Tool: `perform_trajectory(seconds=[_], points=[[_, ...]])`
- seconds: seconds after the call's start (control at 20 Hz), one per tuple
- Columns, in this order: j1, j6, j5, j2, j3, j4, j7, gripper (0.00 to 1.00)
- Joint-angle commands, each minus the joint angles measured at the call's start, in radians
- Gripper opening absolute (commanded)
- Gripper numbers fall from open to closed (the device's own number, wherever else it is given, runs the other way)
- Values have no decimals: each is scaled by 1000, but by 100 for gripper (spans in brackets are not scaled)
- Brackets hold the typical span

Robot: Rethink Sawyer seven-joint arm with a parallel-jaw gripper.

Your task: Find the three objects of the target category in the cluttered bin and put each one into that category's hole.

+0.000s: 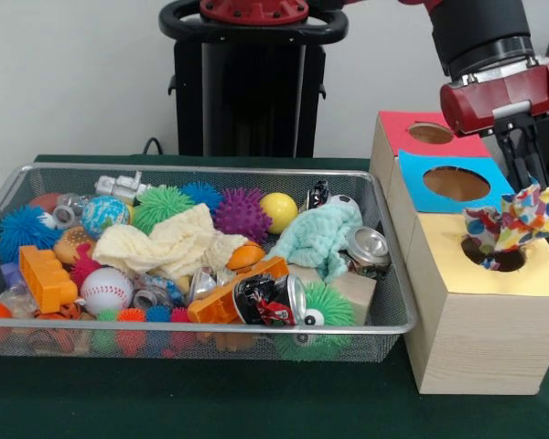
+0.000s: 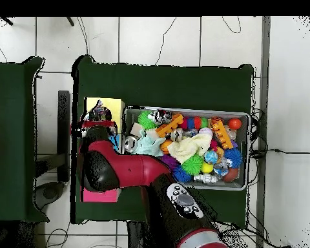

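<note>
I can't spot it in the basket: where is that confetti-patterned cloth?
In the front view, the confetti cloth is on the right, hanging from the gripper over the yellow-topped box's hole, outside the wire basket.
</note>
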Motion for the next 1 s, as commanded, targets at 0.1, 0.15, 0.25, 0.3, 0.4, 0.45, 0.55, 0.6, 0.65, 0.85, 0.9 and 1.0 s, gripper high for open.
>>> perform_trajectory(seconds=[0.1,0.15,0.25,0.3,0.4,0.45,0.55,0.6,0.65,0.85,0.9,1.0], points=[[33,11,88,101,-92,-119,183,0],[34,7,92,107,-95,-125,185,0],[34,-14,87,113,-95,-127,194,0],[35,-18,85,121,-96,-132,193,0],[43,-17,93,123,-106,-138,192,0],[48,-16,98,122,-113,-140,191,0],[57,-6,108,120,-126,-146,187,0],[63,9,119,114,-135,-153,183,0],[69,64,142,89,-146,-174,166,0],[97,118,178,74,-191,-186,142,0],[106,128,184,74,-204,-191,134,0],[119,138,193,76,-228,-191,127,0]])
